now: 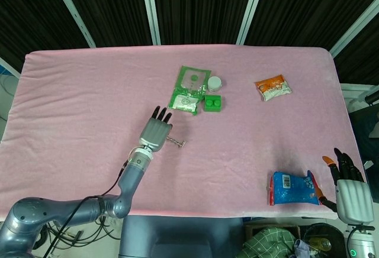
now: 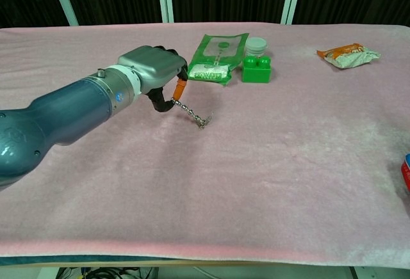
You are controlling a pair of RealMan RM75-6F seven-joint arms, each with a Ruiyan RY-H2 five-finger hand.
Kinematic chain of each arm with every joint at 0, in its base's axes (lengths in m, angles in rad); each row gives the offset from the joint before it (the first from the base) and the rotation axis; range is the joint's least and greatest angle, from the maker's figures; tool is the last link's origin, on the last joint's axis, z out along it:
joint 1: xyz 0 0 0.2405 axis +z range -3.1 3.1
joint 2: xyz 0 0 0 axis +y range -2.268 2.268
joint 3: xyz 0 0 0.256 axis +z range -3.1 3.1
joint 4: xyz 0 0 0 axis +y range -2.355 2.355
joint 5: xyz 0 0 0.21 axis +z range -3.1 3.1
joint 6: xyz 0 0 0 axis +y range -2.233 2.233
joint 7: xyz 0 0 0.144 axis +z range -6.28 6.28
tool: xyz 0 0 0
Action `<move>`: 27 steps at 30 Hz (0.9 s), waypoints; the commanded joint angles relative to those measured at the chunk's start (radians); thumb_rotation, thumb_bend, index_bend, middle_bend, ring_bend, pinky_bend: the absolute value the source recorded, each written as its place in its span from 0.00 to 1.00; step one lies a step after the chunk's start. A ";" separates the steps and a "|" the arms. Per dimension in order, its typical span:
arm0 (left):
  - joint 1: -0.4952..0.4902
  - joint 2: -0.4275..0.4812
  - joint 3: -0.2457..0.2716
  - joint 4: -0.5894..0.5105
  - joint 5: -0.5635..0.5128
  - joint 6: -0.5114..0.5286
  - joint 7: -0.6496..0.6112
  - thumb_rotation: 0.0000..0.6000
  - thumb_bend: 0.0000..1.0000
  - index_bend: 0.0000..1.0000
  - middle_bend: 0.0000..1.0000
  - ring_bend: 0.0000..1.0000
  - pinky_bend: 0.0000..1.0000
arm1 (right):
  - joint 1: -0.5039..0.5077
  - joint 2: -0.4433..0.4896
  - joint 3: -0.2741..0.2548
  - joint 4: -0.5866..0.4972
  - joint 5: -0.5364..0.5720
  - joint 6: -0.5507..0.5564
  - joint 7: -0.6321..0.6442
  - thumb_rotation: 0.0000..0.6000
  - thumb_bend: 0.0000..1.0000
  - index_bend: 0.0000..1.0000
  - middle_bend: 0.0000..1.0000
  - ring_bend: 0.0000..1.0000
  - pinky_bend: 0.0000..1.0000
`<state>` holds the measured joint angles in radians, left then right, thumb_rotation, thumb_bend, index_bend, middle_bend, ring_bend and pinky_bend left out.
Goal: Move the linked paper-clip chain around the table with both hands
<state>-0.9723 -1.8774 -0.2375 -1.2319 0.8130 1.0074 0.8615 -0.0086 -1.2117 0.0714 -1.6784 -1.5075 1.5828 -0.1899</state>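
We see a pink table point(image 1: 89, 92) with the left hand point(image 2: 154, 68) pinching a paper-clip chain point(image 2: 192, 114) by one end.

The chain hangs from that hand's fingers, its free end trailing onto the cloth, below a green packet point(image 1: 189, 89), a green block point(image 1: 213, 103) and a white jar point(image 1: 214, 83). An orange packet point(image 1: 273, 87) lies far right. Our right hand point(image 1: 349, 184) sits off the table's near right corner beside a blue packet point(image 1: 294, 188), fingers extended, holding nothing.

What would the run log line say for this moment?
left hand: pinches paper-clip chain, free end trailing on pink cloth | right hand: empty at table edge beside blue packet
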 commanded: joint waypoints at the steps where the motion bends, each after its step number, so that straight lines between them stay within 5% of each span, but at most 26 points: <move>1: 0.008 0.002 0.007 -0.010 -0.014 0.007 0.010 1.00 0.42 0.58 0.14 0.00 0.00 | -0.001 0.001 0.000 -0.002 -0.001 0.002 0.001 1.00 0.16 0.20 0.00 0.01 0.19; 12: 0.039 0.114 0.048 -0.161 -0.129 0.017 0.105 1.00 0.22 0.24 0.08 0.00 0.00 | -0.001 -0.001 0.001 -0.002 -0.001 0.004 -0.004 1.00 0.16 0.20 0.00 0.01 0.19; 17: 0.044 0.204 0.047 -0.298 -0.168 0.068 0.148 1.00 0.20 0.19 0.07 0.00 0.00 | -0.001 -0.002 0.002 -0.001 0.002 0.004 -0.005 1.00 0.16 0.20 0.00 0.01 0.19; 22: 0.084 0.342 0.032 -0.458 -0.091 0.138 0.083 1.00 0.20 0.21 0.06 0.00 0.00 | 0.000 -0.004 0.002 0.003 0.006 0.000 -0.007 1.00 0.16 0.20 0.00 0.01 0.19; 27: 0.176 0.531 0.082 -0.634 0.067 0.187 -0.035 1.00 0.20 0.19 0.06 0.00 0.00 | 0.004 -0.005 0.004 0.015 0.026 -0.020 -0.002 1.00 0.16 0.19 0.00 0.01 0.19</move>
<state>-0.8588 -1.4521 -0.1876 -1.7635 0.7844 1.1504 0.8986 -0.0056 -1.2165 0.0753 -1.6654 -1.4836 1.5647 -0.1929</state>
